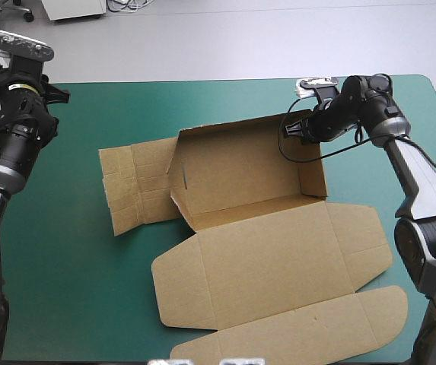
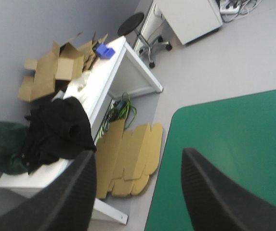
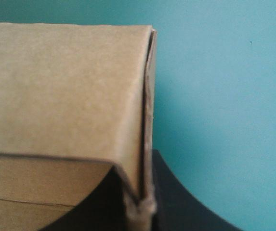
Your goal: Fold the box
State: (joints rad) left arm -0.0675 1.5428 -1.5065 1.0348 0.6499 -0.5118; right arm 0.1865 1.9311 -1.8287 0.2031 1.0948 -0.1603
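The brown box (image 1: 248,163) lies mid-table with its far, left and right walls raised. One side panel (image 1: 134,186) lies flat to its left, and the lid (image 1: 278,266) lies flat toward the near edge. My right gripper (image 1: 300,129) is at the box's far right corner. In the right wrist view, that gripper (image 3: 140,192) is shut on the doubled edge of the box's wall (image 3: 60,91). My left gripper (image 1: 46,95) is raised over the table's far left corner, away from the box. Its fingers (image 2: 65,192) stand open with nothing between them.
The teal-green cover (image 1: 88,274) shows bare around the box, widest on the left and right sides. The lid's outer flap (image 1: 309,331) reaches the table's near edge. In the left wrist view, flat sheets of board (image 2: 128,159) lie on the floor beyond the table's left edge.
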